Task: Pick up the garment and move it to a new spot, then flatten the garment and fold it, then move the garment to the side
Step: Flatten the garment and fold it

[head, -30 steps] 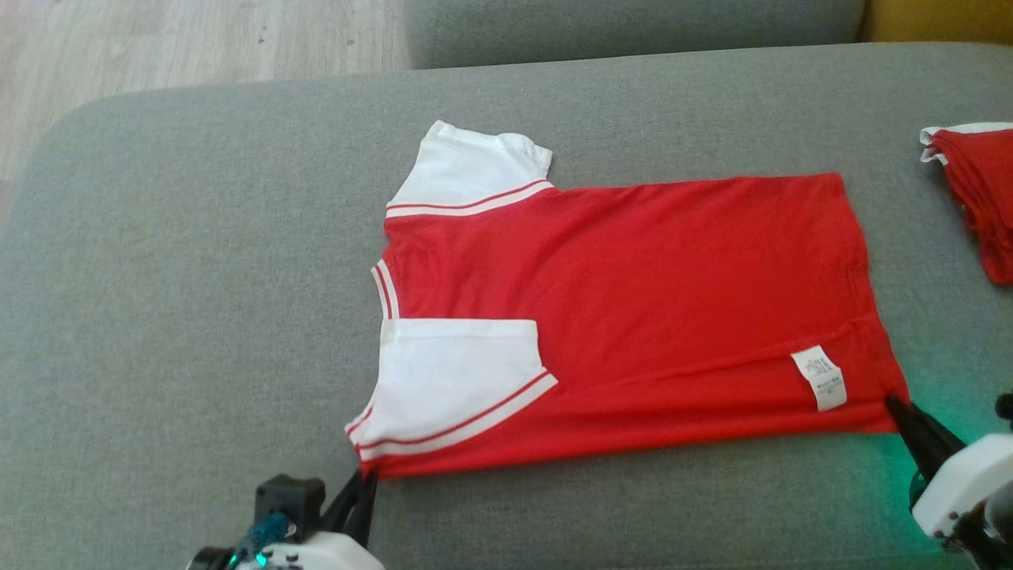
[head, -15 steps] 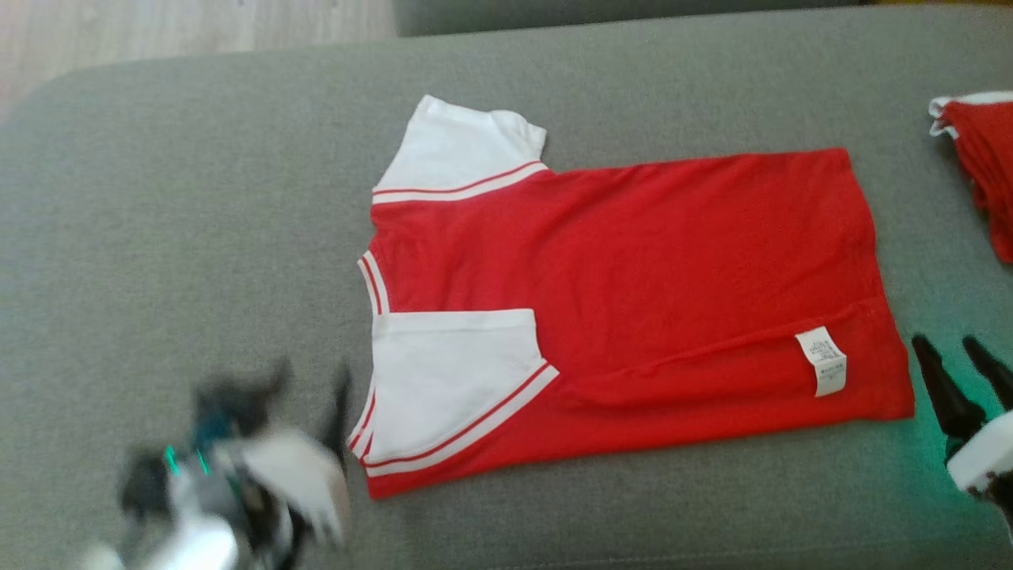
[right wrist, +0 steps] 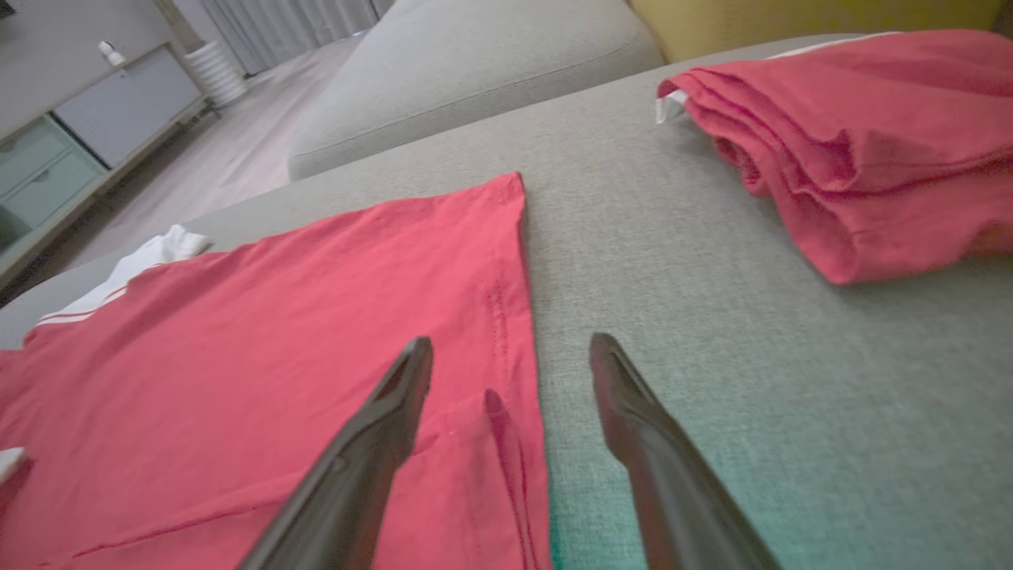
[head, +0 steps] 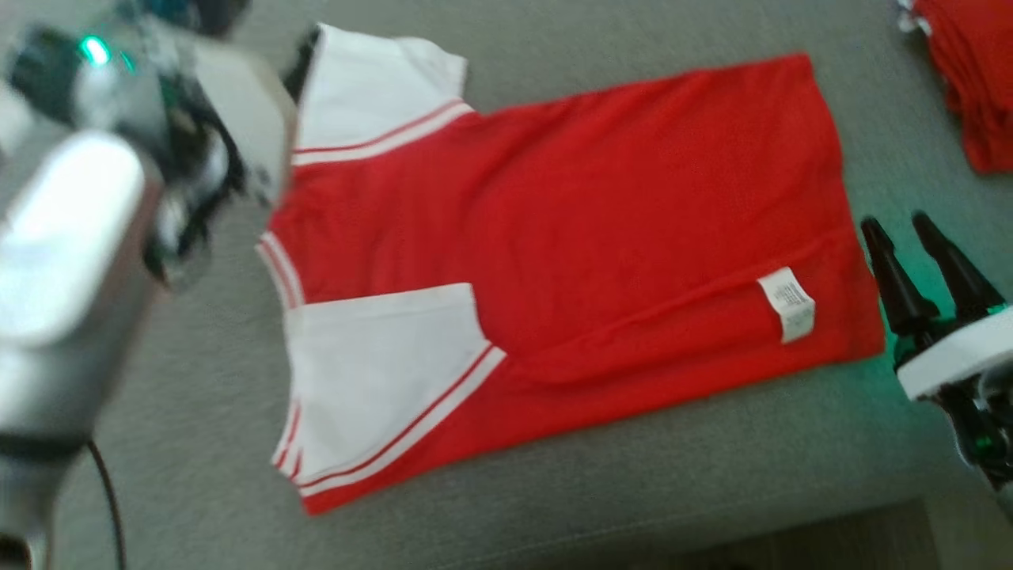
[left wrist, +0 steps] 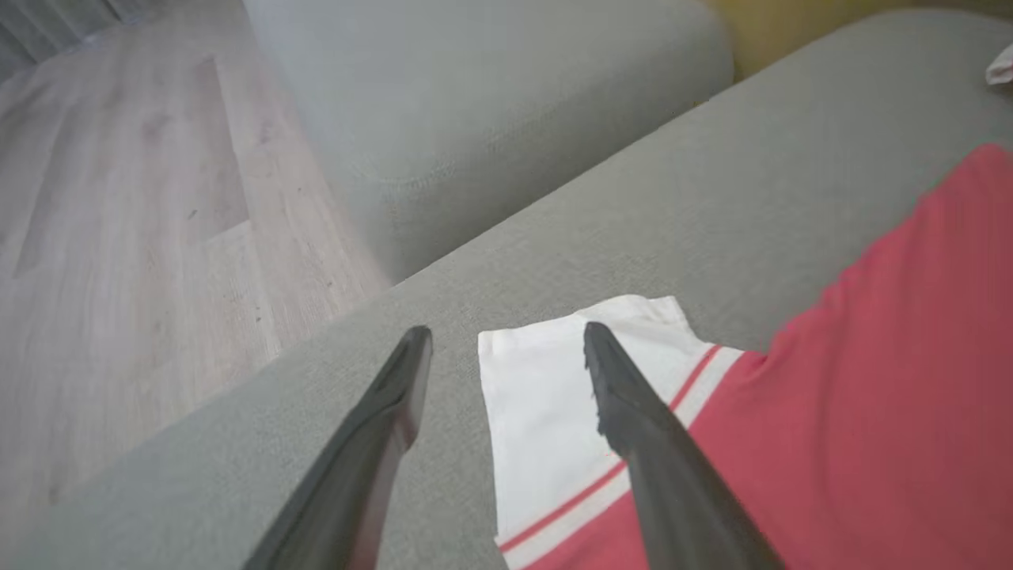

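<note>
Left wrist view shows the left gripper wide open with nothing in it. One dark finger hangs over the white sleeve of the red T-shirt with white sleeves. The other finger hangs over the bare grey fabric sofa seat, just beside the sleeve edge.

The right gripper is wide open too and holds nothing. The shirt's red bottom hem runs up between its fingers, so one finger is above the cloth and one is above the sofa. The shirt lies flat on the seat, stretched between the two grippers. One long side looks already folded in.

Things could go wrong from here. If a gripper comes down and shuts like this, it may pinch the sofa cloth along with the shirt, or catch only the top layer. Then a lift would drag the shirt and make wrinkles. If one gripper grabs and the other misses, the shirt would twist and the folded-in side could flop open.

The left arm is blurry in the head view, so I cannot be sure how high it hangs above the sleeve. A pile of folded red clothes sits off to the right gripper's right side, well apart, and a wide swing could bump it.
</note>
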`<state>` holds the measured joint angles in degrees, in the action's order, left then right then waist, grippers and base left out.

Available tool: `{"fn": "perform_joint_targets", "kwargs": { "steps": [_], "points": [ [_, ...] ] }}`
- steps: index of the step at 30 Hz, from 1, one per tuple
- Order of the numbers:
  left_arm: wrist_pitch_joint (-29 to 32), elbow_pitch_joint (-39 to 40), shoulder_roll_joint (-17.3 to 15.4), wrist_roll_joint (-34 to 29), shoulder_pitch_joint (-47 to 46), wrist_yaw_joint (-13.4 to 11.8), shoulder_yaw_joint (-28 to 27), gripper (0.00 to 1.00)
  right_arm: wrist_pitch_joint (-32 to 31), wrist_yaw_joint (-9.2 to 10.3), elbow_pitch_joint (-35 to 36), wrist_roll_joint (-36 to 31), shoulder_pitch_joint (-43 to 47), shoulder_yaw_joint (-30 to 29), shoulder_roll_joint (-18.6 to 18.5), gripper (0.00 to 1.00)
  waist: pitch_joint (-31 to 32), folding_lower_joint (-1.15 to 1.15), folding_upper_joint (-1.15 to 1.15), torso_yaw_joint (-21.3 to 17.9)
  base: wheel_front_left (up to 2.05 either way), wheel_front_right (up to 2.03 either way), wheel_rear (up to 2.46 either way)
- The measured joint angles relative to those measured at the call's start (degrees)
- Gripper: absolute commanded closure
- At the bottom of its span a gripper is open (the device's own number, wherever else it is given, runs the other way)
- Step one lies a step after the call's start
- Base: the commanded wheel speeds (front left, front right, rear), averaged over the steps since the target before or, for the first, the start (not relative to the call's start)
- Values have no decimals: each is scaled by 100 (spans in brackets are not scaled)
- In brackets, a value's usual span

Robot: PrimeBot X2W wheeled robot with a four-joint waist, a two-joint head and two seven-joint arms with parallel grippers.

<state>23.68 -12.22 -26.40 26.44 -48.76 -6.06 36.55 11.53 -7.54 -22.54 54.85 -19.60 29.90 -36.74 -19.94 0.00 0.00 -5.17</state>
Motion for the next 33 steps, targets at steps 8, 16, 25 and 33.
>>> {"fn": "perform_joint_targets", "kwargs": {
  "steps": [8,16,25,33],
  "points": [
    [734,-2060,63,146,-1317,606,-32,0,-74,0,472,-103,-226,-56,96,0,-612,1,0,-665,0,0,0],
    [1098,-3078,-123,298,-1579,665,-143,0,-94,1,528,-151,-258,-58,205,0,-946,1,0,-1292,0,0,0],
    [1238,-3379,-254,197,-1878,583,-123,0,-93,0,511,-151,-246,-54,275,0,-1048,1,0,-1559,0,0,0],
    [1589,-3214,-322,325,-1955,541,-181,0,-93,0,426,-209,-222,-94,315,0,-995,0,0,-1551,0,0,0]
  ]
}}
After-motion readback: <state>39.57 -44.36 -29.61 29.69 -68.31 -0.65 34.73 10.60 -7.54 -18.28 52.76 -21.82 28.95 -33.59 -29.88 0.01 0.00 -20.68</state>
